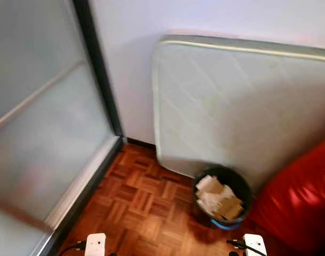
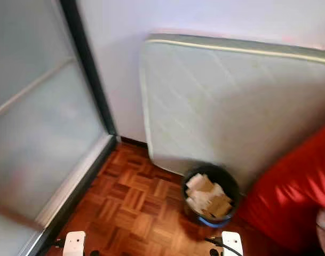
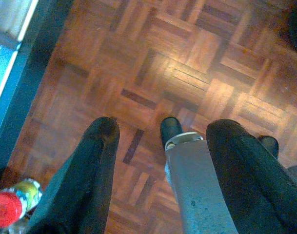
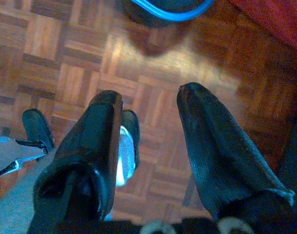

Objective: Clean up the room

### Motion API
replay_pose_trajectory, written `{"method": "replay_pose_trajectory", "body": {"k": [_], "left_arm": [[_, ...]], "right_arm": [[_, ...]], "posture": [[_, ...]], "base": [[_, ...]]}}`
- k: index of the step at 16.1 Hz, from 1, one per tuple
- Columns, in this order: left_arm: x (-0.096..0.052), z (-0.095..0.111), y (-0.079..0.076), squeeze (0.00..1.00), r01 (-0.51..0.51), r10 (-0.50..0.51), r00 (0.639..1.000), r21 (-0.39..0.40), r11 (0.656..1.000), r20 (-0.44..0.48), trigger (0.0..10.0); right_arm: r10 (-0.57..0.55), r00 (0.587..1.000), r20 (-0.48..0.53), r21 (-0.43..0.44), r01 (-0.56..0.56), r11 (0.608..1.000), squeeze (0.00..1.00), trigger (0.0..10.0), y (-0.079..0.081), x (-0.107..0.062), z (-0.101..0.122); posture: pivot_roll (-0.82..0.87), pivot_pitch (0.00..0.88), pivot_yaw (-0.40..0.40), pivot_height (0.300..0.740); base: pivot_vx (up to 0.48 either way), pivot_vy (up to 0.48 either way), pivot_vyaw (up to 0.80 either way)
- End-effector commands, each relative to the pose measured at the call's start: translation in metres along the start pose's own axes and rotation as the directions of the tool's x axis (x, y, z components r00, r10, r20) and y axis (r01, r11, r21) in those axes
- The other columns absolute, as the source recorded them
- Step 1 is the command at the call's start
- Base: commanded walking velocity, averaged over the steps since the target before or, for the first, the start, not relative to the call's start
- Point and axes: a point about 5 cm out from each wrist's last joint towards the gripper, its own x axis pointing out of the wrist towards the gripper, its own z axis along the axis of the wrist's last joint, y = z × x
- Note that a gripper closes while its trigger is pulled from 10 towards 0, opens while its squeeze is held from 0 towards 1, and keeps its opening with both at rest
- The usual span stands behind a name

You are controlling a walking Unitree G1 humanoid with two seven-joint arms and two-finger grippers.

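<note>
— Where's the bin?

— The black bin (image 1: pixel 223 198), stuffed with crumpled paper (image 1: pixel 218 198), stands on the parquet floor (image 1: pixel 141 208) against the leaning mattress (image 1: pixel 242 106), beside something red (image 1: pixel 301 202).

— Your hands?

— My left hand (image 3: pixel 160 129) and right hand (image 4: pixel 150 97) hang spread over the floor, holding nothing.

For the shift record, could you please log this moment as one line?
scene: bin holding paper scraps, before leaning mattress | left hand: open, empty, over parquet | right hand: open, empty, near bin
</note>
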Motion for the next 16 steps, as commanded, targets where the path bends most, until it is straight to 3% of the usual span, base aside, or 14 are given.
{"method": "replay_pose_trajectory", "body": {"k": [1, 5, 11, 16], "left_arm": [[0.000, -0.004, 0.002, 0.00, -0.004, 0.003, 0.999, -0.009, 1.000, -0.033, 10.0], [0.001, -0.001, 0.002, 0.00, 0.007, -0.006, 0.999, 0.024, 1.000, -0.044, 10.0], [0.005, 0.011, 0.005, 0.00, -0.007, 0.008, 0.999, 0.009, 1.000, -0.036, 10.0], [0.002, 0.000, 0.003, 0.00, 0.009, -0.006, 0.999, 0.055, 0.998, -0.051, 10.0]], "right_arm": [[-0.007, 1.000, -0.015, 0.007, 0.007, 1.000, 0.00, 10.0, -0.001, -0.001, -0.003], [-0.007, 1.000, -0.004, 0.003, 0.007, 1.000, 0.00, 10.0, 0.001, 0.001, 0.003], [-0.012, 1.000, 0.006, 0.006, 0.012, 1.000, 0.00, 10.0, 0.003, 0.003, 0.010], [-0.028, 0.999, -0.031, 0.012, 0.028, 1.000, 0.00, 10.0, -0.005, -0.003, -0.011]], "posture": [[-0.13, 0.089, 0.014, 0.732], [-0.14, 0.052, 0.024, 0.732], [-0.15, 0.008, 0.034, 0.732], [-0.17, 0.049, 0.042, 0.732]], "base": [[0.000, 0.000, -0.77], [0.000, -0.191, -0.77], [0.000, 0.000, -0.76], [0.000, -0.094, -0.76]]}}
